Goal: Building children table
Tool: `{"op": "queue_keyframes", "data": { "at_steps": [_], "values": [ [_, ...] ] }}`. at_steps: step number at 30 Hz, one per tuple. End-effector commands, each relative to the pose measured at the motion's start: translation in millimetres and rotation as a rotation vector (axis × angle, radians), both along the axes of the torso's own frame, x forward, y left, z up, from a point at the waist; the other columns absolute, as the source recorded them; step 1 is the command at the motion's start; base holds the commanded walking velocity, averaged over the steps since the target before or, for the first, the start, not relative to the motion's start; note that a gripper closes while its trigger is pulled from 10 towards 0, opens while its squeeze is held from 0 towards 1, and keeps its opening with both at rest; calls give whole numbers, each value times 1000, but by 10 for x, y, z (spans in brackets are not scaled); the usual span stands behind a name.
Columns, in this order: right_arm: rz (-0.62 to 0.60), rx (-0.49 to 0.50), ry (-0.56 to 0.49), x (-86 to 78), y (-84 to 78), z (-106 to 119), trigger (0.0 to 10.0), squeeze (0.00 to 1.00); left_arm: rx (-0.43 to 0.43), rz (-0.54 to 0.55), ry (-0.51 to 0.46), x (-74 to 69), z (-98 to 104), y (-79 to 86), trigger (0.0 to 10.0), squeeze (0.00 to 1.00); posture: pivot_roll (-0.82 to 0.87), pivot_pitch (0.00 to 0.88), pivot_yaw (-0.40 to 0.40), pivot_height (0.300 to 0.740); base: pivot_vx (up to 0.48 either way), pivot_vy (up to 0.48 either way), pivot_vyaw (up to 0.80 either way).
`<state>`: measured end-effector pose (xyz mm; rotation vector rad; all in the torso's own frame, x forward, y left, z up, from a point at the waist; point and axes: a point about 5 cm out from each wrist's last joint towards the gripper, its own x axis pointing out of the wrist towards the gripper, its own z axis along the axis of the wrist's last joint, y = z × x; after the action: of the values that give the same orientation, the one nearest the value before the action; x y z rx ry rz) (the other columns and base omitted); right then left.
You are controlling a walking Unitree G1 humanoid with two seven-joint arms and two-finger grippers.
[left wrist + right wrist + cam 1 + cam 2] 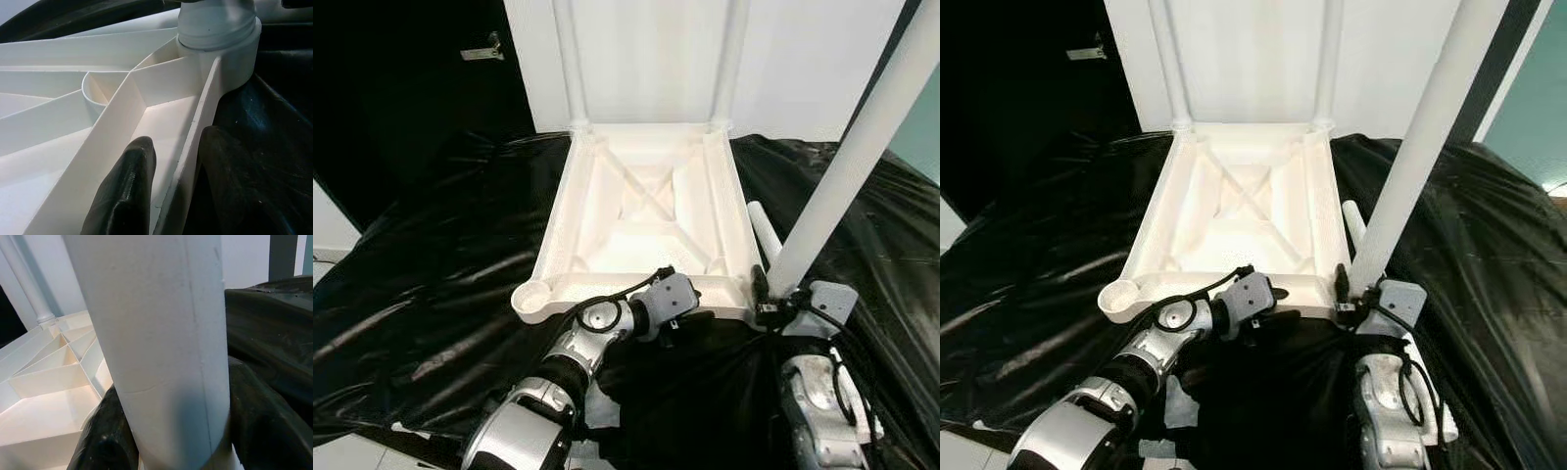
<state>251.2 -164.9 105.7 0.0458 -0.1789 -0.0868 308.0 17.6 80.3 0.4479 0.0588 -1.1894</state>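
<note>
1. Black sheet (pixel 431 294): covers the work surface under every part.
2. Empty corner socket (pixel 533 297): round and open, at the near left corner of the tabletop.
3. Tabletop (pixel 646 211): white, upside down on the black sheet, ribbed underside facing up. Two legs (pixel 570 59) stand upright in the far corner sockets.
4. Left gripper (pixel 171 191): positioned at the near rim of the tabletop. In the left wrist view, one finger (pixel 124 191) lies inside the rim wall and the other outside, open astride that wall.
5. Spare leg (pixel 762 230): lies on the black sheet just beside the right edge of the tabletop.
6. Right gripper (pixel 766 294): at the near right corner, fingers closed around a white leg (pixel 857 137). This leg stands tilted to the right, lower end at the corner.
</note>
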Motion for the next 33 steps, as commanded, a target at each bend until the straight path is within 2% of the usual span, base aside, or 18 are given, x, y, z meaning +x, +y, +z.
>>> {"op": "queue_keyframes", "data": {
  "at_steps": [1, 2, 3, 4, 9, 10, 11, 13, 14, 17, 19, 25, 26, 28, 33],
  "values": [
    [41, 26, 43, 36, 113, -83, 3804, 0, 50, 76, 84, -70, -233, 52, 10000, 0, -56, 0, 33, 740, 0, 0, 0],
    [59, 23, 56, 42, 111, -91, 10000, 0, 47, 78, 81, -60, -218, 45, 10000, 0, -56, 0, 31, 740, 0, 0, 0],
    [64, 23, 65, 42, 111, -97, 10000, 0, 45, 80, 79, -54, -209, 41, 10000, 0, -55, 0, 30, 740, 0, 0, 0],
    [57, 20, 72, 43, 82, -104, 10000, 1000, 44, 82, 78, -50, -206, 44, 10000, 0, -56, 0, 30, 740, 0, 0, 0],
    [48, -49, 72, 65, -60, -85, 10000, 1000, 44, 82, 82, -71, -229, 65, 10000, 0, -60, 0, 34, 740, 0, 0, 0],
    [66, -75, 69, 73, -99, -74, 10000, 420, 46, 79, 84, -83, -240, 66, 10000, 0, -60, 0, 31, 740, 0, 0, 0],
    [89, -92, 67, 75, -138, -63, 10000, 0, 48, 76, 86, -93, -249, 64, 10000, 0, -58, 0, 30, 740, 0, 0, 0],
    [114, -105, 66, 76, -169, -57, 10000, 0, 49, 75, 87, -99, -255, 62, 10000, 0, -57, 0, 29, 740, 0, 0, 0],
    [172, -142, 66, 66, -234, -43, 10000, 0, 45, 76, 89, -103, -255, 50, 10000, 0, -52, 0, 25, 740, 0, 0, 0],
    [207, -159, 73, 59, -255, -39, 10000, 0, 43, 76, 89, -102, -252, 46, 10000, 0, -51, 0, 25, 740, 0, 0, 0],
    [308, -209, 92, 37, -298, -20, 10000, 0, 40, 77, 90, -101, -248, 44, 10000, 0, -50, 0, 26, 740, 0, 0, 0],
    [427, -271, 111, -1, -369, 19, 10000, 0, 42, 76, 93, -112, -261, 60, 10000, 0, -51, 0, 25, 740, 0, 0, 0],
    [454, -286, 111, -9, -388, 32, 3490, 0, 43, 76, 94, -115, -265, 66, 10000, 0, -53, 0, 26, 740, 0, 0, 0],
    [501, -311, 127, -23, -418, 32, 0, 0, 44, 76, 96, -118, -270, 66, 10000, 0, -59, 0, 21, 740, 0, 0, 0],
    [512, -321, 158, -36, -469, 6, 0, 0, 41, 77, 96, -116, -264, 45, 10000, 0, -62, 0, 17, 740, 0, 0, 0]
  ]
}}
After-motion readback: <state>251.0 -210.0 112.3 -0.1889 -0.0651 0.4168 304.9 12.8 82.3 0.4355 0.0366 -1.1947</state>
